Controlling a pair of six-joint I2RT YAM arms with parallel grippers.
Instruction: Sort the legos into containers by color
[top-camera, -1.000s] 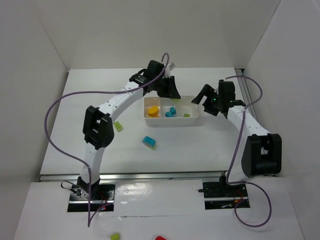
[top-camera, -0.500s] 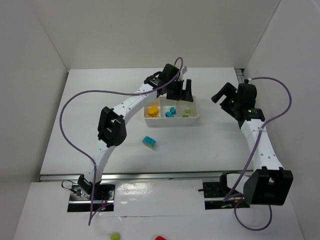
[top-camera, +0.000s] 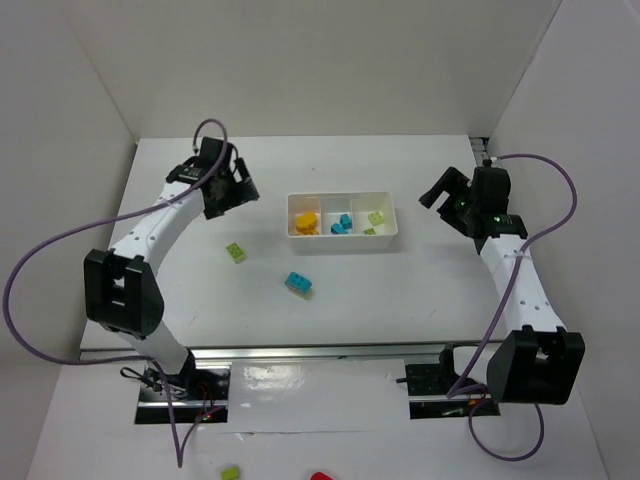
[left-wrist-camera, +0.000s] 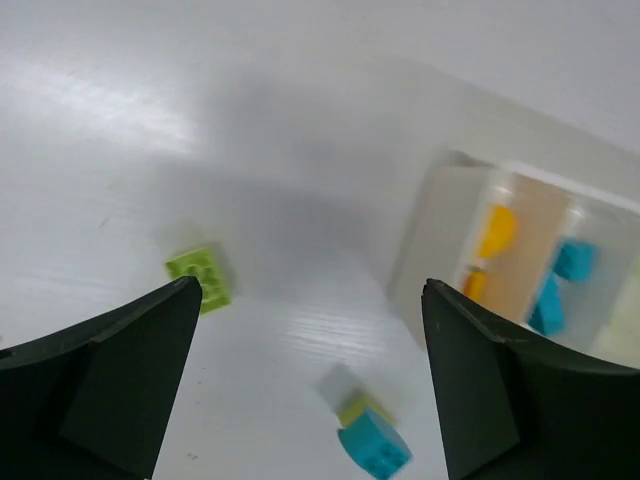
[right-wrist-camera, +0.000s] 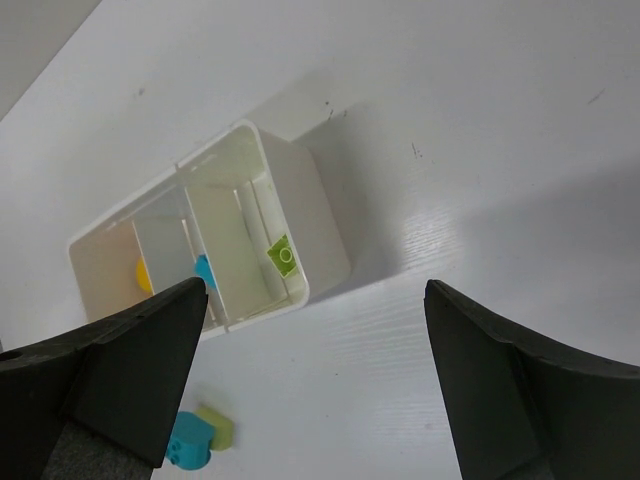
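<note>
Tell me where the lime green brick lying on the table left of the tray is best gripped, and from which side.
Probably from straight above, closing on two opposite side walls of the lime green brick. It lies flat, studs up, with nothing touching it, and is turned diagonally. The open left tool, which is nearest, would need rotating to match.

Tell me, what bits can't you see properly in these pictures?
- Right wrist view: the tray wall hides most of the orange brick and cyan brick.
- Left wrist view: everything is blurred, and the tray's last compartment runs off the right edge.
- Top view: a red thing is cut off by the bottom edge.
</note>
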